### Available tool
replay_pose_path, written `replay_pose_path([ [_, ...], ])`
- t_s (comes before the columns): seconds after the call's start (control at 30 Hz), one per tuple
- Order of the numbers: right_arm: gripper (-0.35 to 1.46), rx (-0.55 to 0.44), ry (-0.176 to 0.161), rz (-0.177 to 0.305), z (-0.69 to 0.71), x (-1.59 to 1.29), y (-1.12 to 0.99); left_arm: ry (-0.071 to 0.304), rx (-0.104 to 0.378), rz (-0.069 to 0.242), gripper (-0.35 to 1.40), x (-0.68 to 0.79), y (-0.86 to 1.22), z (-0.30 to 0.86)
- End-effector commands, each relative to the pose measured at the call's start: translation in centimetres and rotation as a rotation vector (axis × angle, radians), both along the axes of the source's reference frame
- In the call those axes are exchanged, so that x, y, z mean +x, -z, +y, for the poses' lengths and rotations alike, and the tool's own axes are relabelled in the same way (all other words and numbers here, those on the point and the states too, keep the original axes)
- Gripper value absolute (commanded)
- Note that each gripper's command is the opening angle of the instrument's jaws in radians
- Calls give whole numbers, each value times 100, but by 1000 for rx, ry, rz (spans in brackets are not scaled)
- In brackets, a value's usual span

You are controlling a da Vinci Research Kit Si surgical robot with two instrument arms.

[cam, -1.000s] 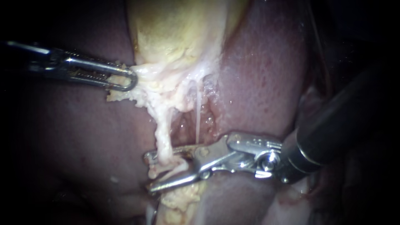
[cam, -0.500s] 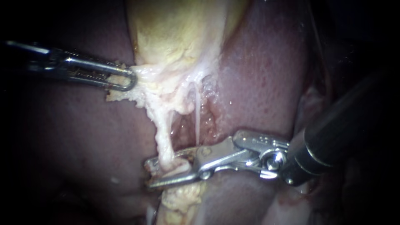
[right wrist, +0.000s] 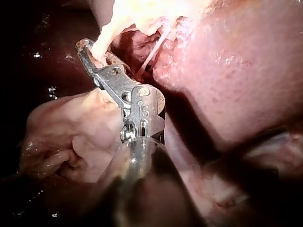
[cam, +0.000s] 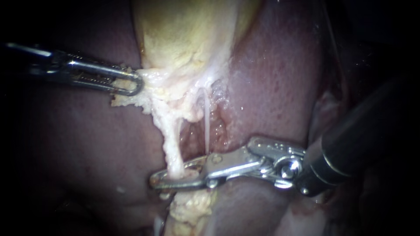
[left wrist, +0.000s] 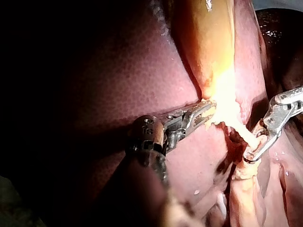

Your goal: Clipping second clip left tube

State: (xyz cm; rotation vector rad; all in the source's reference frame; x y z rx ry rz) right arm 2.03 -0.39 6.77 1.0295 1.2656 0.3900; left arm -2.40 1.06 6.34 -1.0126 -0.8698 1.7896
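Two instruments were at the tissue. The left instrument (cam: pixel 133 85) had its pincer clamped flat on the pale, ragged edge at the foot of the gallbladder (cam: pixel 183 39), pressing it from both sides with almost no gap. The right instrument (cam: pixel 159 180) had its pincer drawn nearly together around the left tube (cam: pixel 174 146). This thick whitish cord ran from the gallbladder into the grip, crossed it near the tips and was touched from both sides. A thinner white tube (cam: pixel 206 124) lay apart from the left tube, outside the grip, and ran down behind that pincer's hinge end. The liver (cam: pixel 275 87) lay behind and beneath both pincers.
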Motion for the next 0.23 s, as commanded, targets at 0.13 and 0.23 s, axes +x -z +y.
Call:
replay_pose_path([
  [0.13,-35,-3,0,0,-1,2,-2,-2,0,2,-35,0,0,0],
  [0.23,-35,-3,-1,-1,-1,2,-4,-2,0,2,-35,0,-1,1],
])
